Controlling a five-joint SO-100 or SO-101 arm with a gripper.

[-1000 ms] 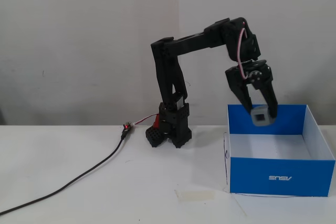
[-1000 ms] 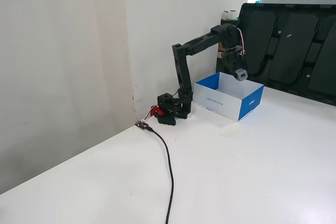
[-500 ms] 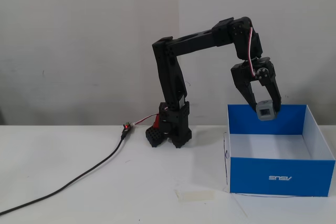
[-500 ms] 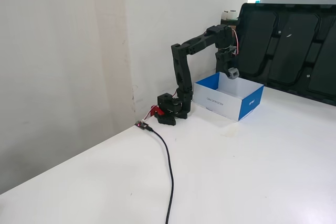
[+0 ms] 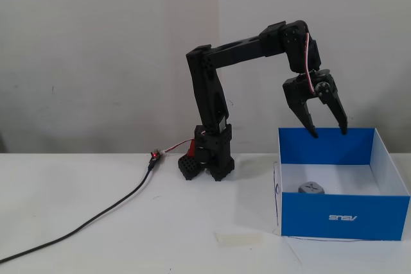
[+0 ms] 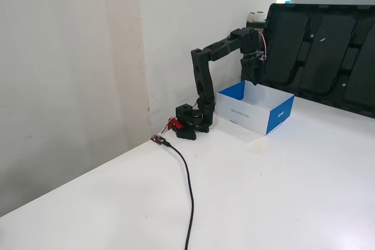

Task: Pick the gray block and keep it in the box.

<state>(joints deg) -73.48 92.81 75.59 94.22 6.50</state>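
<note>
Presently: gripper (image 5: 328, 134), fingers spread and empty, above the box (image 5: 343, 216); gray block (image 5: 311, 188) on its floor near the front wall. Risk: descending fingers clipping the box's rim.

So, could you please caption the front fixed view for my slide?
Open gripper hovers above the blue box, the gray block lying inside.

Two fixed cameras. One sits well above tabletop (image 5: 96, 222) height, facing the white wall square-on, fairly close; the arm base (image 5: 209, 158) is centred and the box (image 5: 343, 213) is right of it. The other stands farther back and higher, looking obliquely along the wall; the arm base (image 6: 192, 126) lies mid-frame. Both share arm, box (image 6: 255, 112) and cable (image 6: 187, 191).
</note>
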